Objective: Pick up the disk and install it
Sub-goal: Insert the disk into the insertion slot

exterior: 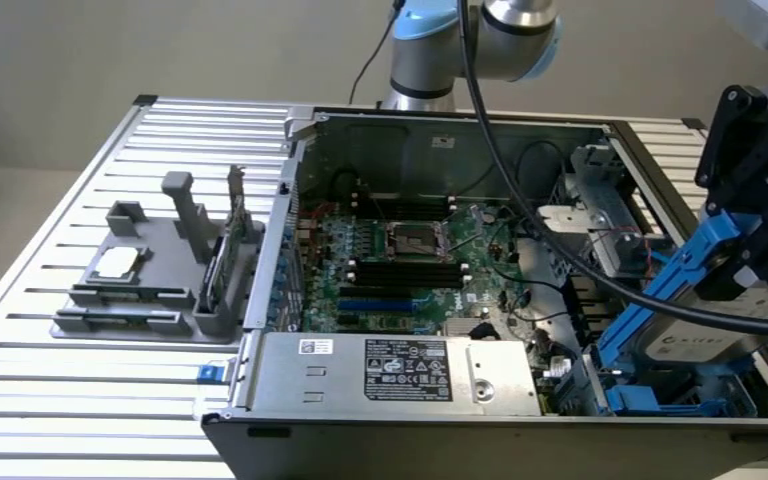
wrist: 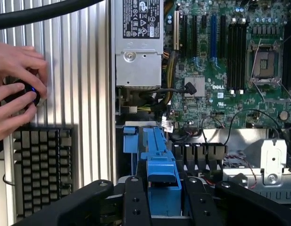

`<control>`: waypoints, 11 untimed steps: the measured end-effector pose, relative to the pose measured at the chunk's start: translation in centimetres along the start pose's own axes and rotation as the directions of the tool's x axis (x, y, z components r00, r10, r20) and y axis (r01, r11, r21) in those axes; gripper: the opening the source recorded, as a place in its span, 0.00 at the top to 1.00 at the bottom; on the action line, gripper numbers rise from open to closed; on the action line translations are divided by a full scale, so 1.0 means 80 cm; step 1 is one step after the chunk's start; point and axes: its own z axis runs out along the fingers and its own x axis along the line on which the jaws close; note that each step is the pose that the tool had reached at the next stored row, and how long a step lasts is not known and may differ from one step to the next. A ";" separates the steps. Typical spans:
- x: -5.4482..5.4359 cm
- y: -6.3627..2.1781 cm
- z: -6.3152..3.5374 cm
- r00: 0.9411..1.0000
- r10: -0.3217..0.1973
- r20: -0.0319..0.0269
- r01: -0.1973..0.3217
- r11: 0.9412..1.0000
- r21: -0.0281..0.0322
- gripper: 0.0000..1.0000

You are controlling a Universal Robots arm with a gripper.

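Plainly, the disk (exterior: 711,345) hung in the air, steeply tilted, over the open bay (exterior: 651,400) in the corner of the case (exterior: 291,180) that lay toward the exterior view's right and nearest that camera. The gripper (exterior: 747,268) had it by the upper end. In the wrist view the fingers (wrist: 136,202) stood closed on the blue carrier, one on each side.

The tilt looked like the main hazard. With the disk held so far off level, a rail could catch on the bay's lip or its blue clips and jam, or twist in the grip. Held at one end only, it might also slip if it struck anything. Loose cables (exterior: 558,300) lay just beside the bay and could be pinched under it. The arm's own black hose (exterior: 518,190) draped across the case and could snag.

The disk itself was a flat silver-grey slab with a pale label, partly hidden, and a long blue rail running up its edge into the fingers.

Beyond the bay sat the green board (exterior: 398,250), and along the case's near wall the power supply (exterior: 411,370). The case rested on a slatted desk (exterior: 37,400), with a grey fixture (exterior: 144,290) toward its far side on the exterior view's left. In the wrist view a person's hand (wrist: 13,89) rested on a round controller beside a keyboard (wrist: 41,165).
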 end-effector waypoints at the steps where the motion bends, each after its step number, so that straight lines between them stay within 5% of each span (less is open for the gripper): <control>1: 0.000 0.000 0.001 1.000 0.000 0.000 0.000 1.000 0.000 0.67; 11: 0.000 -0.001 0.017 1.000 -0.001 -0.005 0.001 1.000 0.007 0.67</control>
